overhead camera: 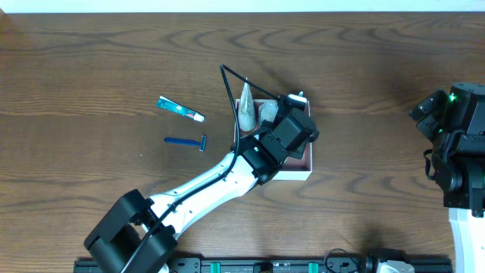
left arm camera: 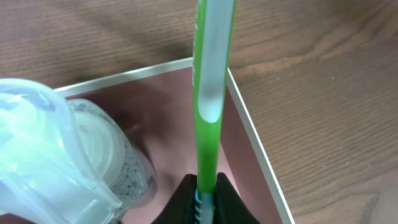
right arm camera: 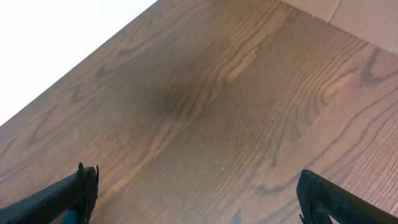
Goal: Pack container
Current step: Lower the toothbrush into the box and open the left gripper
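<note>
left claw (left arm camera: 206, 198) clamped on a green toothbrush (left arm camera: 210, 74). container (left arm camera: 168, 106) directly beneath and ahead of it. right claw (right arm camera: 199, 186) wide open, holding nothing, container well apart.

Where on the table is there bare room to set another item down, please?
The widest bare wood lies left of the toothpaste tube and blue razor. Another free patch is between the container and the right arm. It is crowded at the container, where the left gripper holds a green toothbrush beside a clear bottle.
</note>
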{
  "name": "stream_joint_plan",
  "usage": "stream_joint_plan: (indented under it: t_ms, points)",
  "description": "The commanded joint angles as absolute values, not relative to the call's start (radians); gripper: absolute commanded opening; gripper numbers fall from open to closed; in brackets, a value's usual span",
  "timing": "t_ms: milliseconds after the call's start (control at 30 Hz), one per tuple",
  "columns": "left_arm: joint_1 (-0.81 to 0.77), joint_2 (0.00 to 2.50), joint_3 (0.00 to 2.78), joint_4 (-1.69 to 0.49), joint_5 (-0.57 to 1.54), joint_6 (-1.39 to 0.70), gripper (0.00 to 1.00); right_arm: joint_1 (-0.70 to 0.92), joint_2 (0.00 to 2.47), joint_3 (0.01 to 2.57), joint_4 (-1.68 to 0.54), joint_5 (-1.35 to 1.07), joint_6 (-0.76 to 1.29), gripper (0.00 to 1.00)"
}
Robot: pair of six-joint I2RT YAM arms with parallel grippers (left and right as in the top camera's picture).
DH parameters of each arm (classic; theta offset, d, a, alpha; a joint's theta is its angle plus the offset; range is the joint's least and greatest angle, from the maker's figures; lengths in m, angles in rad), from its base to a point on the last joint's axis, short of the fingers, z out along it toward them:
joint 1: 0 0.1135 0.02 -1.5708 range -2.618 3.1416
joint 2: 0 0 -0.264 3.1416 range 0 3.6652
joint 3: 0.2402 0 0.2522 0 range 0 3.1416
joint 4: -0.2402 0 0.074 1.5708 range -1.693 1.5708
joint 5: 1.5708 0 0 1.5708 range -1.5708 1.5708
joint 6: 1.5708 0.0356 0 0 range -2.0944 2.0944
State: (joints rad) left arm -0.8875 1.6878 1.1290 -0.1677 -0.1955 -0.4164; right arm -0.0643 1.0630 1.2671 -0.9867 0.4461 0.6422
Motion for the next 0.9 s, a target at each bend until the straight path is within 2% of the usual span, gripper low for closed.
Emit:
stream_joint_plan:
  t_ms: [0, 33, 67, 133, 500, 733, 867]
  points:
    - [-0.888, 1.691, 1.137, -0.167, -0.222, -0.424, 0.17, -0.073, 1.061, 1.275, -0.989, 0.467, 0.63, 0.99]
    - [-0.888, 1.691, 1.137, -0.167, -0.222, -0.424, 0.17, -0.073, 1.061, 1.275, -0.989, 0.467, 0.63, 0.99]
    - [-0.888, 1.691, 1.137, -0.167, -0.222, -0.424, 0.23, -0.073, 1.061, 1.275, -0.989, 0.467, 0.63, 0.99]
    - [-0.888, 1.691, 1.137, -0.167, -0.222, -0.424, 0.24, -0.073, 1.061, 1.275, -0.989, 0.467, 0.63, 0.99]
    - [-0.887, 1.666, 1.142, -0.141, -0.222, -0.385, 0.24, -0.073, 1.061, 1.275, -0.989, 0.467, 0.63, 0.99]
    - [-0.907, 1.485, 1.151, -0.158, -0.152, -0.34, 0.24, -0.073, 1.061, 1.275, -0.989, 0.467, 0.63, 0.99]
    - [-0.933, 1.329, 1.151, -0.275, -0.15, -0.341, 0.24, -0.073, 1.061, 1.275, -0.989, 0.467, 0.63, 0.99]
